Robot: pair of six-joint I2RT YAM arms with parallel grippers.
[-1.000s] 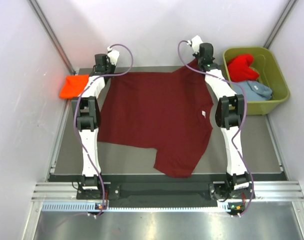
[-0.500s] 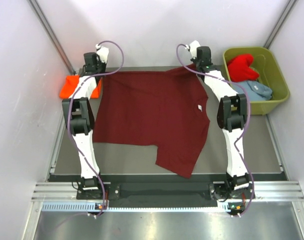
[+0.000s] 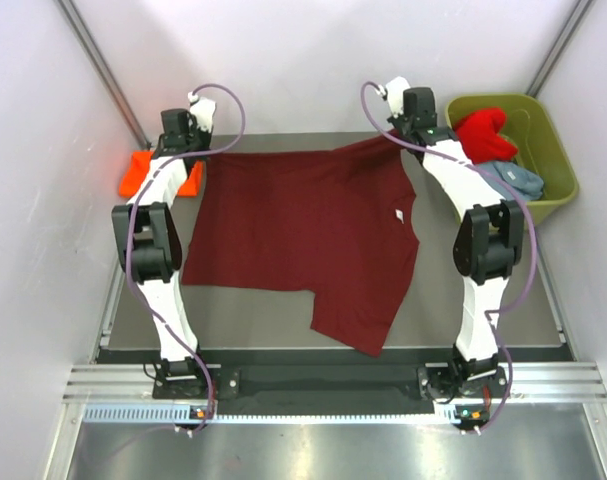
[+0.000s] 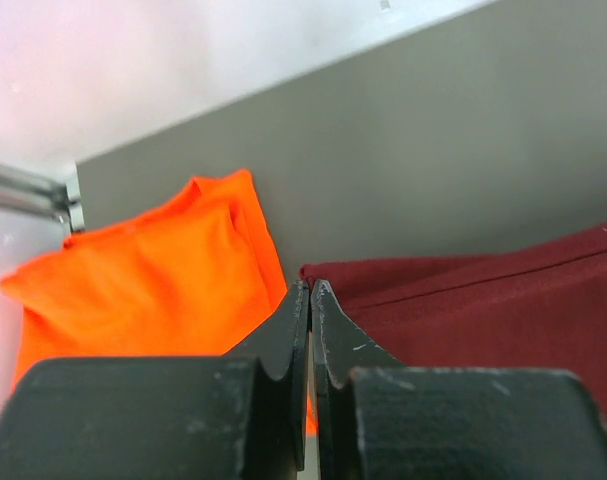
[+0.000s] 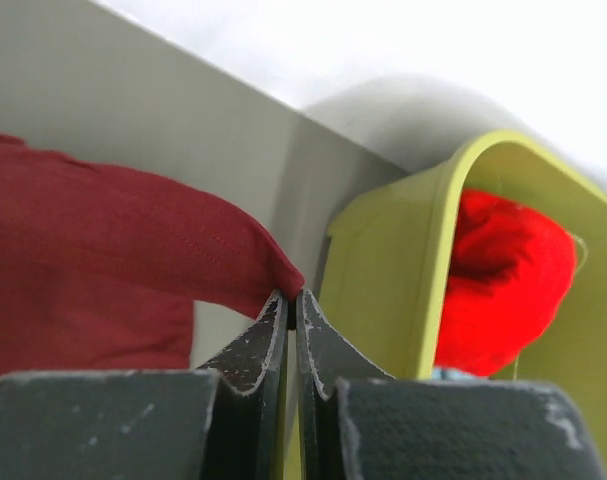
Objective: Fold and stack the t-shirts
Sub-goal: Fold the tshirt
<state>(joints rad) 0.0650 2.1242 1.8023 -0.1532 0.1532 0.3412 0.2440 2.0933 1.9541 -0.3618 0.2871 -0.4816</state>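
Four shirts in view: you have the maroon shirt [image 3: 303, 230] spread over the table [image 3: 243, 315], its far corners pinched in the left gripper [image 4: 310, 290] and right gripper [image 5: 292, 297], both clamped tight. One white tag [image 3: 395, 214] on it is too small to read. The orange shirt [image 3: 143, 172] sits far left, partly behind your left arm; the red shirt [image 3: 480, 135] and grey-blue shirt [image 3: 513, 180] lie in the tub [image 3: 558, 170].

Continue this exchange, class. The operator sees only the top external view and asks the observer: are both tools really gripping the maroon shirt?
Observer: Yes; the left wrist view shows the left tool shut on a corner of the maroon shirt.
Operator: And the right?
Observer: The right tool is shut on another tip of it.
Operator: Anything close by there?
Observer: The wall of the tub stands just beside that tool; contact I cannot tell.
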